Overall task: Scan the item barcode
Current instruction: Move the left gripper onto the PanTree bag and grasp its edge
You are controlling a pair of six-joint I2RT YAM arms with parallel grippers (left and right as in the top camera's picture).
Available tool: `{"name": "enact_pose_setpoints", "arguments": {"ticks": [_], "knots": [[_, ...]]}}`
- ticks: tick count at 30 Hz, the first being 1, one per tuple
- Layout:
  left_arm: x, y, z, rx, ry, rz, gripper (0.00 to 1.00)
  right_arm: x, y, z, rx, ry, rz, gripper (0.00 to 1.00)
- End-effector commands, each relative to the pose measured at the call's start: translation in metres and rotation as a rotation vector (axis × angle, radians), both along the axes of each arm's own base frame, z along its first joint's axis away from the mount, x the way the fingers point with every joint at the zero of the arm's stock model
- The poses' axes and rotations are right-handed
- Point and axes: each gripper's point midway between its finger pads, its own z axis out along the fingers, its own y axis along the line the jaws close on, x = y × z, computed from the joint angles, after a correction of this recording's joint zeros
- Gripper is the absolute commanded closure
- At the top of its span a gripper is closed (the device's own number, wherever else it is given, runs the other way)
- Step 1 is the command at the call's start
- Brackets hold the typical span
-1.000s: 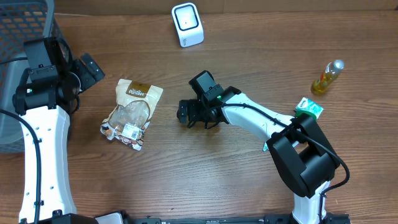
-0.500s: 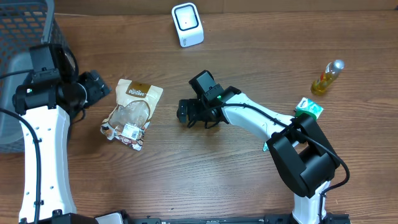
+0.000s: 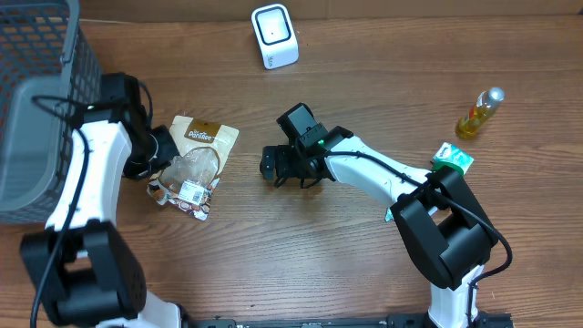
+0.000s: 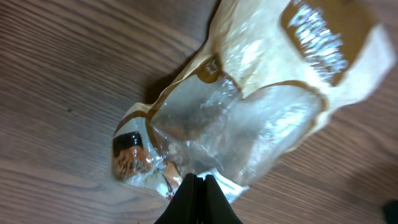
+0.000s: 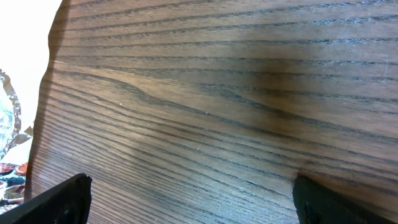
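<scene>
Item under inspection: one snack pouch (image 3: 193, 164), lying flat on the wooden table (image 3: 319, 255), left of centre; its tan header with a brown label points to the far side, its clear window shows mixed contents, and a white label (image 3: 189, 190) sits at its near end, face up, print too small to read; the pouch touches no other object. Left gripper (image 3: 166, 153): above the left edge of the pouch, jaws pressed together with no gap; in the left wrist view the fingertips (image 4: 198, 182) meet over the border of the clear film (image 4: 261, 106). Right gripper (image 3: 278, 169): to the right of the pouch and apart from it, low over bare wood near the table's centre; jaws spread wide and holding nothing; in the right wrist view its two fingers (image 5: 56, 202) appear only at the lower corners, with wood grain between them. White scanner (image 3: 274, 35): upright at the far edge, right of the pouch and well apart from both grippers. Grey mesh basket (image 3: 27, 109): far left corner, behind the left arm. Right side of the table: a small bottle (image 3: 480, 113) of yellow liquid standing upright; nearer, a green carton (image 3: 453, 160) beside the right arm.
</scene>
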Motion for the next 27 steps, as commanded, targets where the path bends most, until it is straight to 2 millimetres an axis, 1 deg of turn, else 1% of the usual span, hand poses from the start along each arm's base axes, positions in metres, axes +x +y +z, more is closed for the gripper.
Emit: {"name": "enact_pose_setpoints", "arguments": {"ticks": [1, 2, 5, 9, 13, 18, 22, 27], "knots": [[-0.005, 0.007, -0.025, 0.038, 0.081, -0.030, 0.96, 0.002, -0.003, -0.002, -0.007, -0.002, -0.008, 0.00], [-0.006, 0.009, -0.037, 0.043, 0.115, -0.030, 0.96, 0.002, -0.002, -0.002, -0.006, -0.003, -0.007, 0.00], [-0.010, 0.008, -0.055, 0.032, 0.172, -0.033, 0.96, 0.003, -0.002, -0.001, -0.002, -0.008, -0.008, 0.00], [-0.013, 0.003, -0.074, 0.020, 0.221, -0.044, 0.96, 0.003, -0.002, -0.001, -0.002, -0.008, -0.008, 0.00], [-0.016, -0.013, -0.086, 0.011, 0.261, -0.087, 0.96, 0.003, -0.002, -0.001, -0.002, -0.008, -0.008, 0.00], [-0.013, -0.047, -0.088, 0.028, 0.253, -0.193, 0.96, 0.005, -0.005, -0.002, -0.019, -0.018, -0.016, 0.00], [-0.008, -0.079, -0.089, 0.042, 0.226, -0.287, 0.96, 0.007, -0.016, -0.005, -0.065, -0.018, -0.047, 0.00], [-0.008, -0.110, -0.090, 0.051, 0.203, -0.379, 0.96, 0.008, -0.033, -0.007, -0.016, 0.074, -0.097, 0.00]]}}
